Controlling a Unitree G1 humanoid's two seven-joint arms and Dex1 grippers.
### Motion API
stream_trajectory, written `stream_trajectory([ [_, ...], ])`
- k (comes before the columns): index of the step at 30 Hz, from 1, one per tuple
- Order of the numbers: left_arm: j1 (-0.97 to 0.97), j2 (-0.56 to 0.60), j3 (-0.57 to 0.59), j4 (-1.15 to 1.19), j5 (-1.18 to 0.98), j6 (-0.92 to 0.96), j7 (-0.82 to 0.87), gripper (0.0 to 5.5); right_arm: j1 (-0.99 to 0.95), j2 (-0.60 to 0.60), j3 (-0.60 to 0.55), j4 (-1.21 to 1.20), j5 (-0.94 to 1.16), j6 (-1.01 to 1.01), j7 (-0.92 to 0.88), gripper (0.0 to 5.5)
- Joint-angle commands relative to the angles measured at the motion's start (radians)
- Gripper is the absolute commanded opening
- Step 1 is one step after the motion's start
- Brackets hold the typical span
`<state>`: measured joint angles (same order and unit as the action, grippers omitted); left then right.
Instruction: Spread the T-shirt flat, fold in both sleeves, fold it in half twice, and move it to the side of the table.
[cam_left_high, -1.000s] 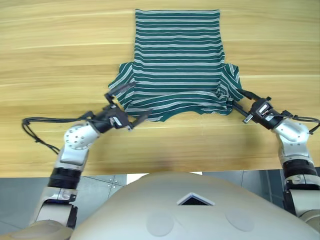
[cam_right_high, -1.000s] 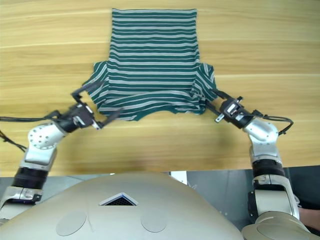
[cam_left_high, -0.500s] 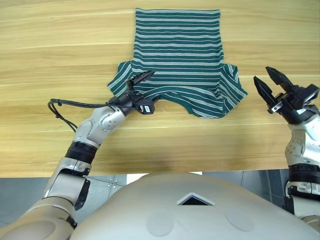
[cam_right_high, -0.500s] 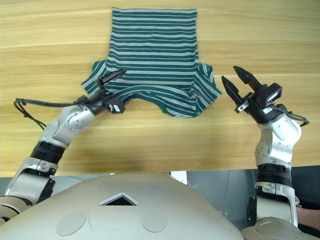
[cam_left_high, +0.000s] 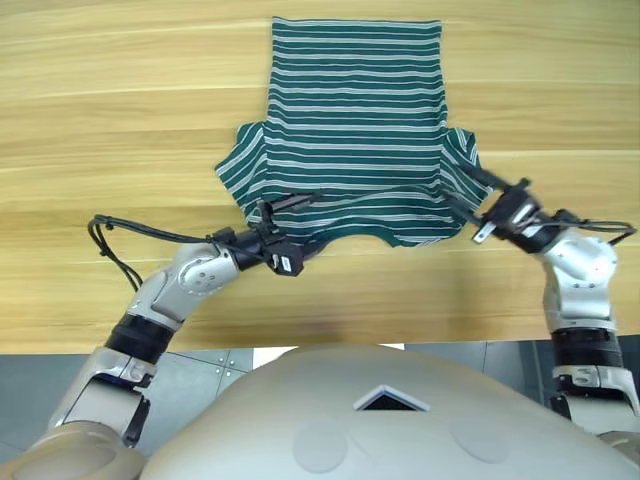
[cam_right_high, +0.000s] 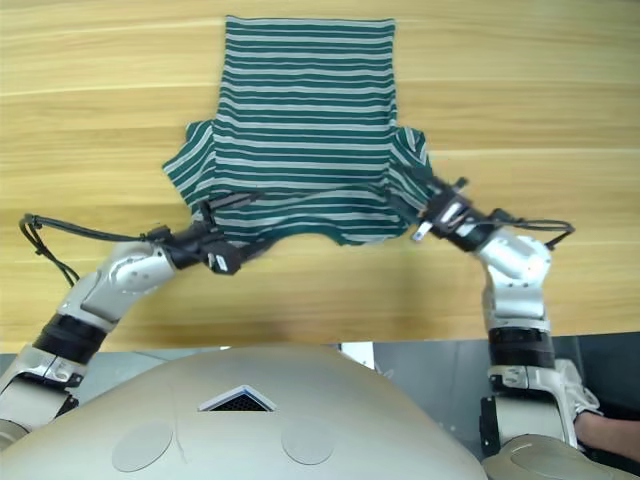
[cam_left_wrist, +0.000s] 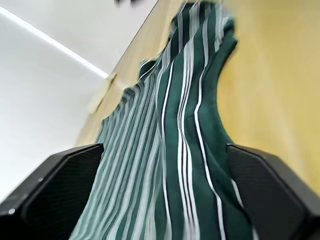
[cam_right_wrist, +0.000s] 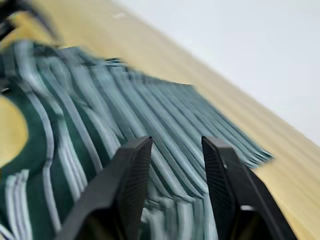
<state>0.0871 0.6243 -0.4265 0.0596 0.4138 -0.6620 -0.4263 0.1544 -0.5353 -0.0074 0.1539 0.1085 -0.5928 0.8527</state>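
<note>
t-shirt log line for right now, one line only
T-shirt on table, sleeves unfolded | left gripper open at near edge | right gripper part open at right-side sleeve

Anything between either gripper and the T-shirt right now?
Nothing visible does: the left gripper sits right at the T-shirt's near edge on the table, and the right gripper is above the right-side sleeve.

The dark green cotton T-shirt (cam_left_high: 355, 110) bears thin white horizontal stripes, and the pale honey-coloured wooden bench (cam_left_high: 120, 120) shows long, darker grain streaks running sideways.
</note>
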Motion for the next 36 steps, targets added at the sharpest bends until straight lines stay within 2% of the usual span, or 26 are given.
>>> stream_trajectory([
  [1,0.055,0.058,-0.045,-0.007,0.008,0.012,-0.093,4.57,0.001,0.012,0.077,-0.051,-0.154,-0.026,-0.062,1.83],
  [6,0.093,0.096,-0.049,-0.047,-0.024,0.013,-0.13,4.57,-0.01,0.011,0.153,-0.047,-0.242,-0.046,-0.105,1.83],
  [11,0.139,0.135,-0.063,-0.079,-0.078,-0.012,-0.17,4.57,-0.016,-0.023,0.147,-0.06,-0.226,-0.043,-0.126,1.83],
  [16,0.133,0.082,0.01,-0.124,-0.103,-0.001,-0.09,4.57,0.037,-0.092,0.12,-0.046,-0.199,-0.053,-0.122,1.83],
  [18,0.146,0.066,0.032,-0.167,-0.115,-0.002,-0.066,4.57,0.106,-0.133,0.092,-0.062,-0.134,-0.073,-0.102,1.83],
  [23,0.215,0.058,0.081,-0.376,-0.184,0.005,-0.053,4.57,0.267,-0.189,-0.004,-0.249,0.258,-0.045,-0.009,1.83],
  [25,0.247,0.08,0.091,-0.465,-0.271,0.005,-0.068,4.57,0.25,-0.185,-0.003,-0.203,0.202,-0.038,-0.012,1.83],
  [26,0.265,0.093,0.115,-0.495,-0.304,0.008,-0.069,4.57,0.232,-0.185,0.013,-0.153,0.098,-0.048,-0.035,1.83],
  [30,0.29,0.076,0.318,-0.501,-0.341,0.084,0.005,4.57,0.21,-0.176,0.072,-0.049,-0.156,-0.075,-0.094,1.83],
  [33,0.306,0.039,0.458,-0.479,-0.36,0.159,0.066,4.57,0.215,-0.171,0.108,-0.04,-0.23,-0.084,-0.12,1.83],
  [36,0.325,0.021,0.506,-0.474,-0.353,0.193,0.075,4.57,0.235,-0.185,0.12,-0.044,-0.244,-0.082,-0.136,1.83],
])
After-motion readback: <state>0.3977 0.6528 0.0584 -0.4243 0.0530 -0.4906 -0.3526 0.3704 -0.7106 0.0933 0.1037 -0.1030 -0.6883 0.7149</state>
